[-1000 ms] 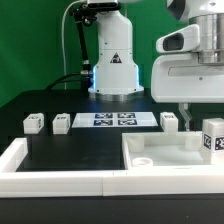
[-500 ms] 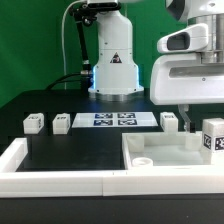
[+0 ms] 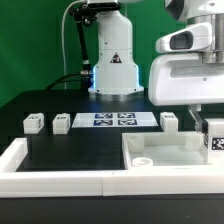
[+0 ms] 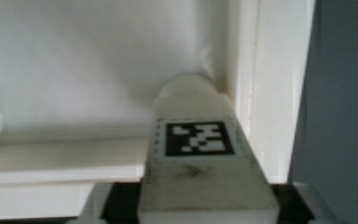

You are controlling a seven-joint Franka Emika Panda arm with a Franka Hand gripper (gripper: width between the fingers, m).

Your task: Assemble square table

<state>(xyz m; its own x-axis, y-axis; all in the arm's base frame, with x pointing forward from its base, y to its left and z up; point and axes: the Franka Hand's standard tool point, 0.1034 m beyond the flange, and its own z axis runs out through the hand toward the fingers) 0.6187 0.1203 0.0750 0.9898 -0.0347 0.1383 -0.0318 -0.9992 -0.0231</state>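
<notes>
We find the pincer point(image 3: 212, 127) lowered over one leg point(image 3: 213, 140) at the exterior view's right edge. In the wrist view this leg, its tag facing the camera, fills the whole space between the two fingers point(image 4: 117, 205). No gap shows on either side, but we record the pincer as still closing on the leg.

The leg stands upright at the near corner of the tabletop point(image 3: 165, 160), on the exterior view's right. We cannot tell whether its base rests on the tabletop or hangs just above it.

The tabletop lies flat on the black bench point(image 3: 70, 145), in the near corner on the exterior view's right, against the white rail point(image 3: 60, 178) that borders the bench. One round hole point(image 3: 143, 158) shows near its corner toward the exterior view's left.

Farther back, a loose leg point(image 3: 35, 123) and a second loose leg point(image 3: 61, 123) sit on the bench to the exterior view's left of the marker board point(image 3: 112, 120). A third loose leg point(image 3: 169, 120) sits just to the board's right, near the tabletop's far edge but apart from it. The arm base point(image 3: 113, 60) stands behind the board.
</notes>
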